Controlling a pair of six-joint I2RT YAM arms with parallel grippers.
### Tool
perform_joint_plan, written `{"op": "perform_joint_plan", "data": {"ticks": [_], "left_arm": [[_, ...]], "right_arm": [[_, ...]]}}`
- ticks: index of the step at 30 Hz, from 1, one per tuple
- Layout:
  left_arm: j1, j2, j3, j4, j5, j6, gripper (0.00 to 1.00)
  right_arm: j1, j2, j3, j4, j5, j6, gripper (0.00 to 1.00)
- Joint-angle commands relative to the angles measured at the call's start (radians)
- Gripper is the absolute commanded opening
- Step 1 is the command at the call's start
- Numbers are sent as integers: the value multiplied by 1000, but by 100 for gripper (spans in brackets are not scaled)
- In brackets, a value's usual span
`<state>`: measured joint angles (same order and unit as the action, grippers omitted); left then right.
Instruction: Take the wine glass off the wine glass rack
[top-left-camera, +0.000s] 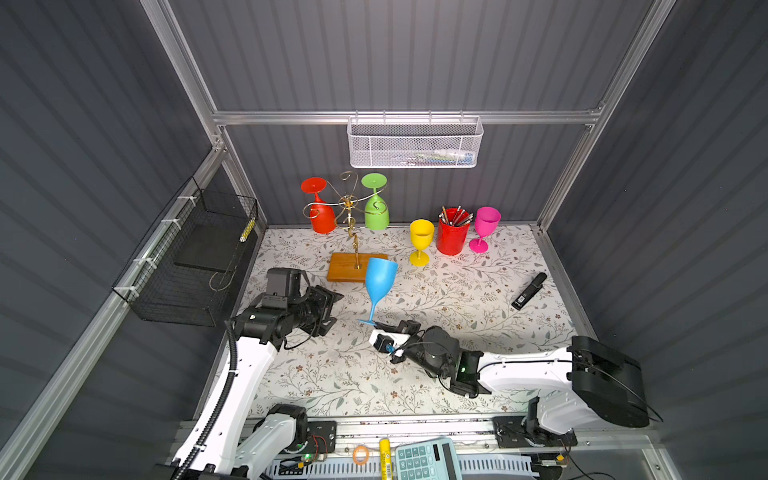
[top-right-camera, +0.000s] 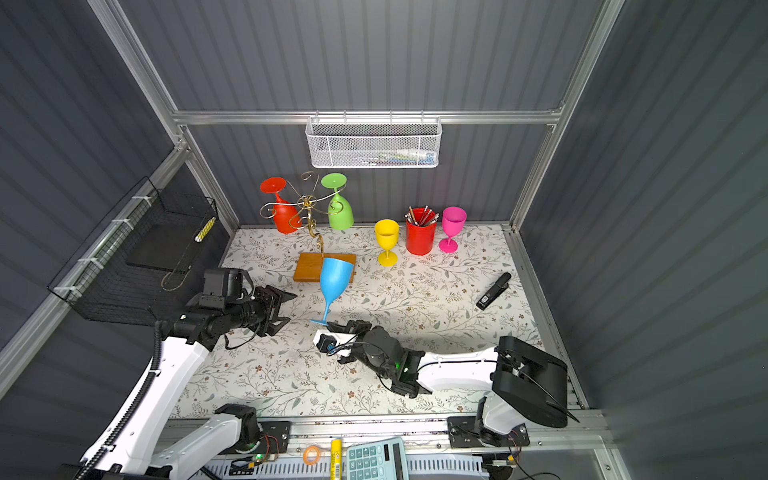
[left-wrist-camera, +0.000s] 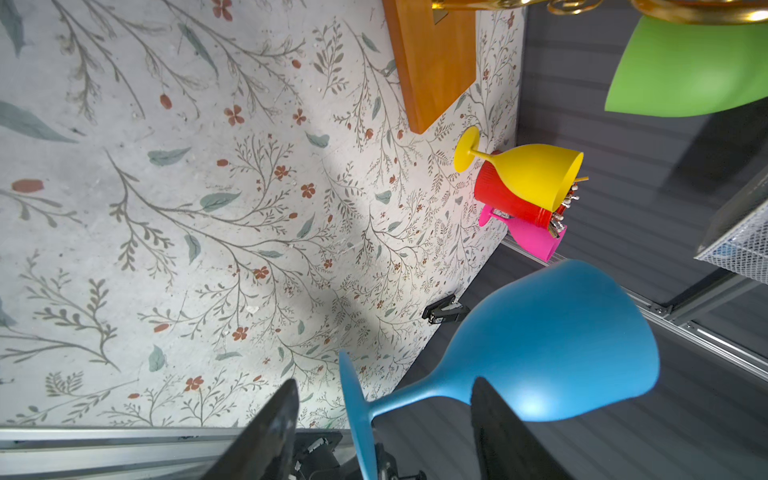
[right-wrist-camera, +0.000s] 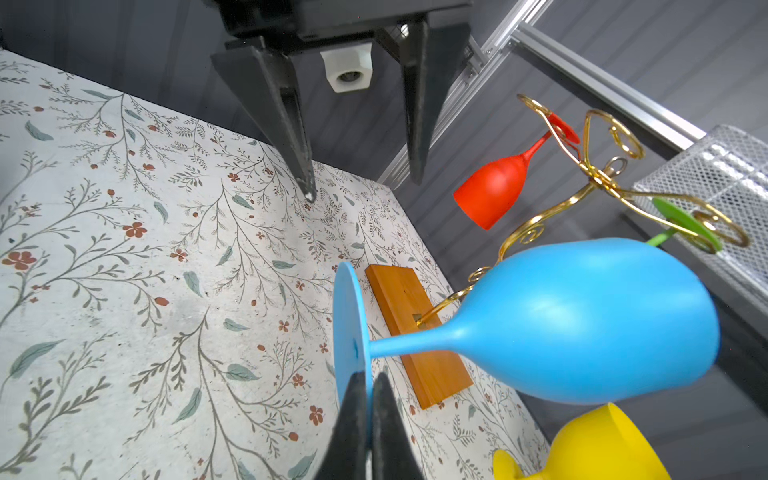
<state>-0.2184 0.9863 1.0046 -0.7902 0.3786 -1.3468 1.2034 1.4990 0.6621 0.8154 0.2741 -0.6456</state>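
Now: I see the blue wine glass (top-left-camera: 380, 276), matte and slightly tilted, mid-frame in both top views, off the gold-wire wine glass rack (top-left-camera: 347, 268); its bowl hides the rack's lower right corner. Right gripper (right-wrist-camera: 370, 378) pinches its foot rim; left gripper (right-wrist-camera: 363, 187) spread nearby.

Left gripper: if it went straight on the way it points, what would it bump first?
Probably the thin stem of the blue glass. It lies right ahead of the left gripper, in line with the gap between its open fingers. How near is hard to tell.
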Motion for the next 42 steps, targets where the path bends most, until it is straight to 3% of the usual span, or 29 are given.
{"op": "perform_joint_plan", "data": {"ticks": [1,5,22,39,42], "left_arm": [[-42,1,-22,28,-6,-71,62],[-82,20,-59,74,-19,-102,53],[-157,31,-90,133,-73,-153,45],[-163,35,-155,171,-94,-170,3],[-164,31,-165,174,-102,-173,0]], "right_arm": [[10,12,35,74,43,-61,0],[16,22,46,70,47,-76,0],[16,80,89,76,50,-111,0],[18,92,93,79,63,-108,0],[18,90,87,88,65,-105,0]]}}
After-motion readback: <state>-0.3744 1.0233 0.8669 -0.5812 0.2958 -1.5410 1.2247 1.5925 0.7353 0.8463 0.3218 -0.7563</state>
